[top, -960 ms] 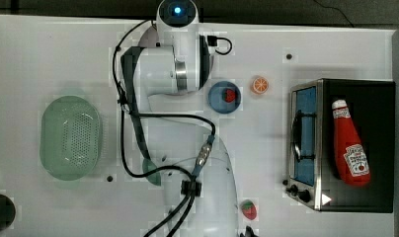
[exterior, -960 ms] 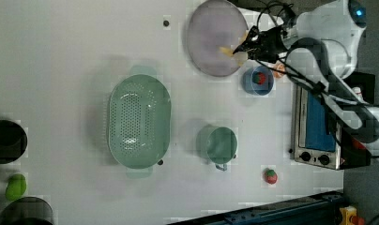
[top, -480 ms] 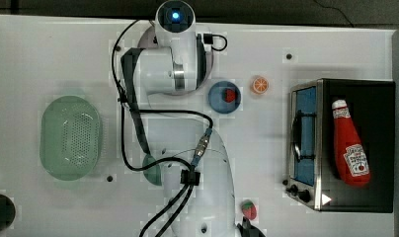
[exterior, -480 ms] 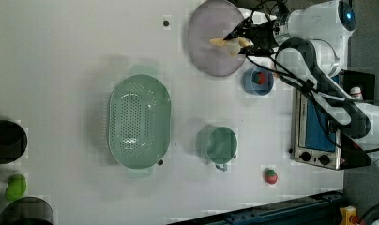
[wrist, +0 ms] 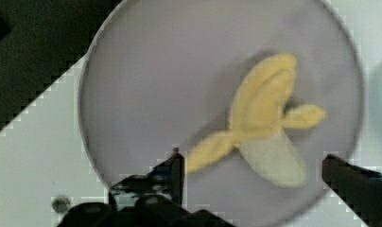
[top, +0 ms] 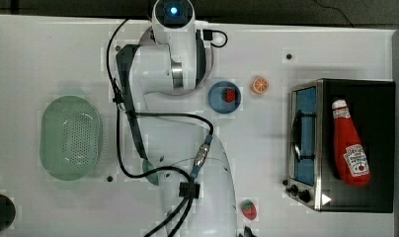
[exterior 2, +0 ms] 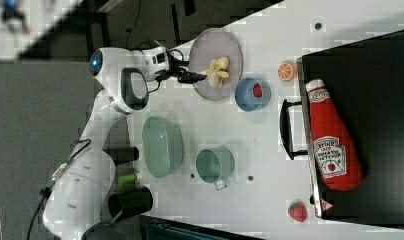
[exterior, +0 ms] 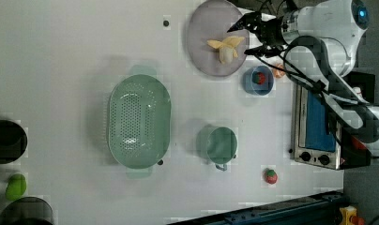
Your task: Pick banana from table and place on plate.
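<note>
The small pale yellow banana (exterior: 225,47) lies on the large lilac-grey plate (exterior: 206,28), near the plate's edge closest to the arm. It also shows on the plate (exterior 2: 210,42) as the banana (exterior 2: 217,69) in the right view. My gripper (exterior: 243,37) hovers just beside and above it, open, jaws wide apart. In the wrist view the banana (wrist: 264,127) rests on the plate (wrist: 170,80) between the spread fingers of the gripper (wrist: 251,160), and neither finger touches it. The white table (exterior: 61,56) lies all around.
A blue dish (exterior: 258,79) holding a strawberry sits next to the plate, with an orange slice (top: 259,85) beyond. A toaster oven (top: 306,143) bears a ketchup bottle (top: 350,148). A green basket (exterior: 140,122), a green cup (exterior: 220,144) and a loose strawberry (exterior: 270,176) stand further off.
The jaws have opened and let go of the banana, which now lies flat on the plate. The wrist has swung slightly across the plate's edge.
</note>
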You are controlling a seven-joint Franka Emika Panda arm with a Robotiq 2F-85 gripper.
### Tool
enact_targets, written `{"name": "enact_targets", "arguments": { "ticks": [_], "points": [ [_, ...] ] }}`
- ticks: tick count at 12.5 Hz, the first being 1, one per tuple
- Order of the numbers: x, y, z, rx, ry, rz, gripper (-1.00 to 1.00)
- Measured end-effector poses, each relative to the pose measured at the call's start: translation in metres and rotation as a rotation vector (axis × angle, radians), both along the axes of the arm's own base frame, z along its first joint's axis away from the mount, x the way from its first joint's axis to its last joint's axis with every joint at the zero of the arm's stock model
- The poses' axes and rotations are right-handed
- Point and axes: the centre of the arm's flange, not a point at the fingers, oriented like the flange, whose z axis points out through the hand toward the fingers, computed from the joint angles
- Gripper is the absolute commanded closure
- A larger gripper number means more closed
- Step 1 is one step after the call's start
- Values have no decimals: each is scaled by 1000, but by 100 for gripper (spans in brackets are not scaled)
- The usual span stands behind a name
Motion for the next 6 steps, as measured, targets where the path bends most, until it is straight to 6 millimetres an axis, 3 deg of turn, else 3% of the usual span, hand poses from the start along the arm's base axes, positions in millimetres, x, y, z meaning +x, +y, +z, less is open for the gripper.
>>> {"name": "enact_targets", "arguments": {
  "ticks": [2, 3, 6],
  "points": [
    [-22, -5, 29, -29, 9, 5, -100],
    [-35, -12, 54, -39, -3, -3, -100],
    [-82, -46, 156, -69, -15, -60, -100]
  ]
}}
